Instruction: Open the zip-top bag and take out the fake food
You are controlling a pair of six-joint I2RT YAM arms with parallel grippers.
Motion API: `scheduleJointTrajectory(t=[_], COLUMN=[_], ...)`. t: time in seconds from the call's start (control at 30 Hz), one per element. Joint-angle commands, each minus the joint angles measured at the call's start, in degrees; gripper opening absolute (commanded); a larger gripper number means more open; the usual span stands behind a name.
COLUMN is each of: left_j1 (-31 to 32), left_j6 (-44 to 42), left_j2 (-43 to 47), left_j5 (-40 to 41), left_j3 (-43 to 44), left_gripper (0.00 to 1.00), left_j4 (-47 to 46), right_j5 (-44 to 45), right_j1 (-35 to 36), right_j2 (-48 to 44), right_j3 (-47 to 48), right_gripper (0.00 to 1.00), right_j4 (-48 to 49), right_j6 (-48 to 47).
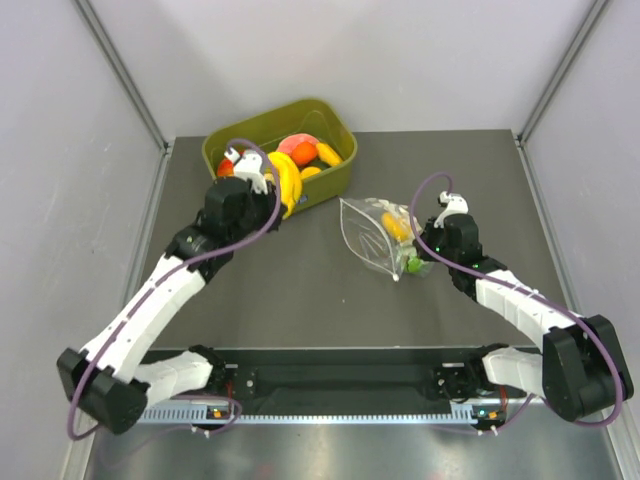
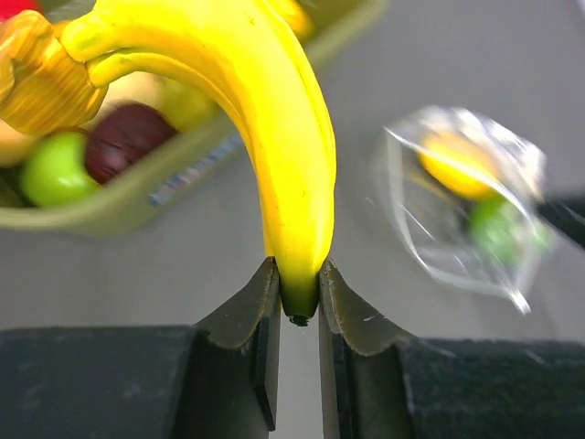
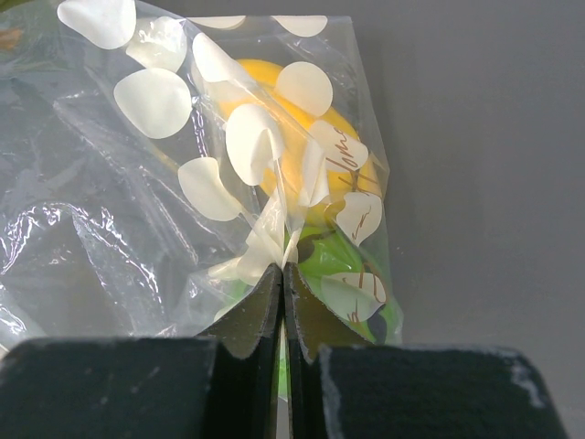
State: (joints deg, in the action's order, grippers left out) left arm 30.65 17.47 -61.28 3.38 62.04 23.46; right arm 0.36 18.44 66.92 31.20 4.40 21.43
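right claw point(image 3: 281, 274): pinched together on bag point(image 3: 110, 238) film
bag: on desk point(image 1: 300, 290), right of centre; yellow piece point(image 3: 251, 78), green piece point(image 3: 352, 265) inside
print: gold script point(image 3: 352, 160) on dots point(image 3: 151, 101), unreadable
left claw point(image 2: 299, 285): clamped on banana point(image 2: 283, 137) tip
tub point(image 1: 334, 128): far left on desk

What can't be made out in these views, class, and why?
Left wrist view: the zip-top bag is blurred; its contents are only yellow and green blobs.
Right wrist view: the bag's zip strip is out of frame; the bag runs off the left and top edges.
Top view: the left gripper and banana bunch cover part of the olive-green tub.
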Motion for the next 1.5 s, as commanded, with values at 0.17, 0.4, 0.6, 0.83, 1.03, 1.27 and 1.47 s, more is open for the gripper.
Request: scheduleJointTrajectory(t=[0.17, 0.4, 0.6, 0.83, 1.03, 1.27, 1.47], left_j1=[-11.84, -15.36, -15.89, -15.71, -9.66, 6.51, 16.09], left_j6=[-4.90, -8.24, -8.95, -9.39, -11.14, -12.39, -7.64], left_j2=[-18.86, -32.49, -35.23, -31.90, -25.75, -21.25, -24.32], left_j5=[-1.70, -3.11, -8.38, -9.09, -4.80, 1.46, 2.51], left_j3=[16.07, 24.09, 25.15, 24.35, 21.73, 16.89, 12.49], left_gripper=[0.00, 0.00, 0.98, 0.99, 0.99, 0.99, 0.99], left_j4=[-16.51, -16.96, -16.87, -15.29, -13.88, -13.88, -15.55], right_j5=[-0.10, -0.18, -0.18, -0.18, -0.10, -0.01, 1.31], right_j1=[-0.86, -0.86, -0.86, -0.86, -0.86, -0.86, -0.86], right_j2=[1.38, 1.64, 1.90, 2.08, 1.81, 0.59, -1.52], right_j3=[-1.32, -1.23, -1.14, -1.23, -1.14, -1.14, -0.44], right_gripper=[0.00, 0.00, 0.00, 0.00, 0.00, 0.00, 0.00], right_j4=[-5.72, -5.63, -5.72, -5.55, -5.72, -6.51, -9.49], right_j6=[-1.48, -1.39, -1.48, -1.39, -1.30, -1.22, -1.04])
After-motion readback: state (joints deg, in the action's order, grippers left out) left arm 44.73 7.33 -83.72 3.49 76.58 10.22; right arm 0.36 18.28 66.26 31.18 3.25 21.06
